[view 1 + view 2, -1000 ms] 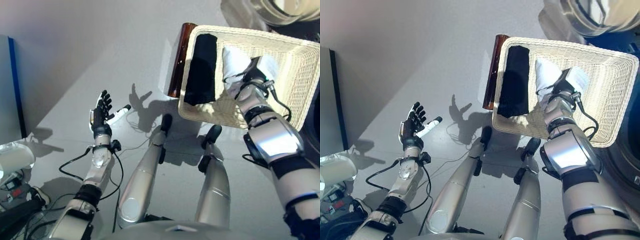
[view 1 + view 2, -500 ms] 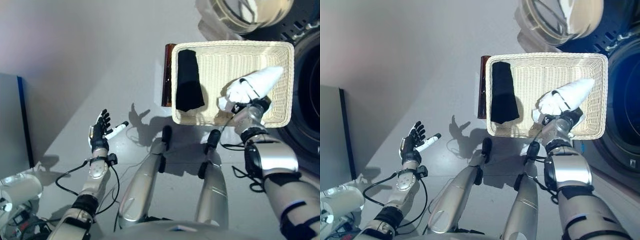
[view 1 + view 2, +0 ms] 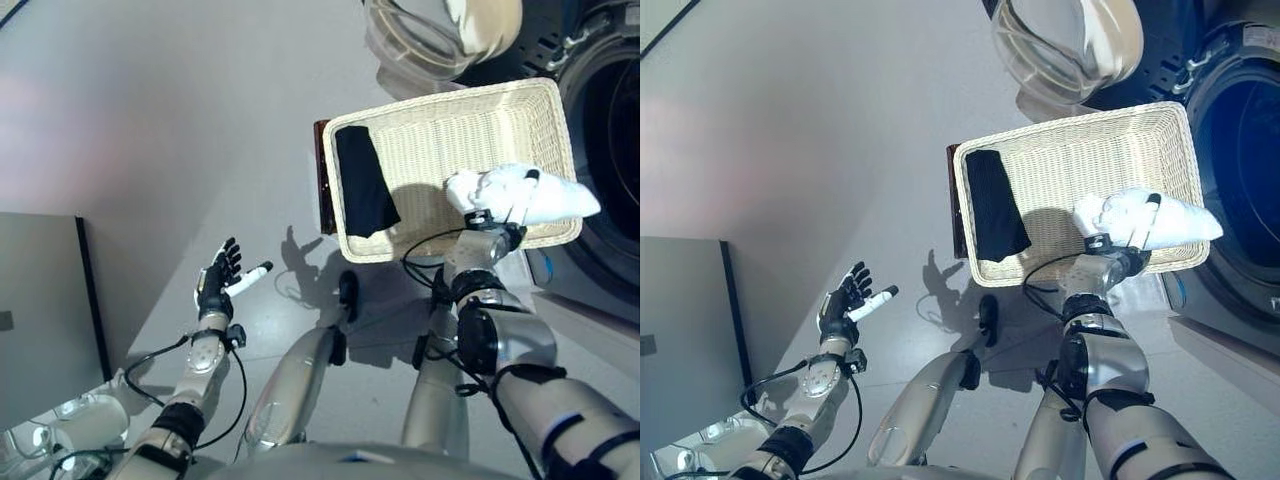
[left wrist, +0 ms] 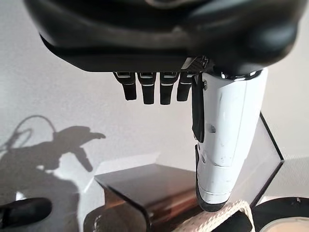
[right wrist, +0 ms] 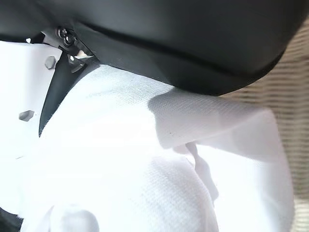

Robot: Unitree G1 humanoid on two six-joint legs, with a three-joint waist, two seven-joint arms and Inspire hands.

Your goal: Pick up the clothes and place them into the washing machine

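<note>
White cloth [image 3: 525, 196] now lifted to the basket [image 3: 455, 125] right edge, near the washer drum [image 3: 610, 130], right hand [image 3: 487, 222] clenched on it. Black garment [image 3: 364, 194] at basket's left edge. Left hand [image 3: 218, 283] spread, empty.

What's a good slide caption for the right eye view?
Right hand lifts a white garment over the wicker basket, black garment inside, washing machine open alongside.
</note>
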